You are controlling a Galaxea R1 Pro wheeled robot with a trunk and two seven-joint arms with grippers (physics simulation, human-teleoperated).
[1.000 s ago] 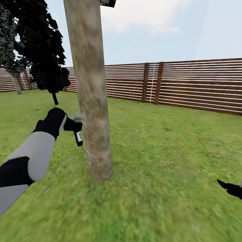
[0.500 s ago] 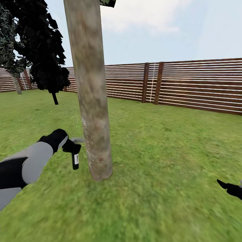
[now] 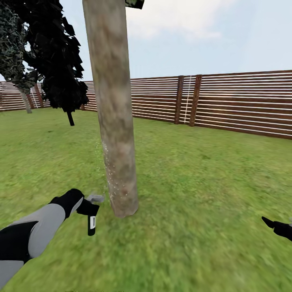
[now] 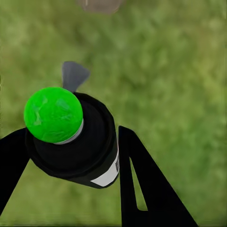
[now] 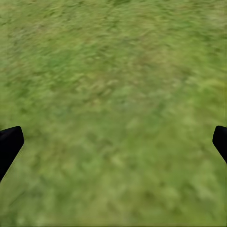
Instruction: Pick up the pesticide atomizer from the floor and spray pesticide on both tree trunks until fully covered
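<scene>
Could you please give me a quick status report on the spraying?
Left gripper shut on atomizer, nozzle at tree trunk base. Right gripper open over lawn. Nothing in the way.

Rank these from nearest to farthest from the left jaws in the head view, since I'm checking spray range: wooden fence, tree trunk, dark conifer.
1. Tree trunk, just right of the held pesticide atomizer.
2. Dark conifer, farther back, left of the trunk.
3. Wooden fence, at the lawn's far edge.

Lawn [image 3: 194, 194]: green grass, wide and flat, running back to the fence [image 3: 243, 105].
Trunk [image 3: 115, 121]: rooted upright in lawn, base straight.
Dark tree [image 3: 61, 61]: standing on lawn farther back, near fence.
</scene>
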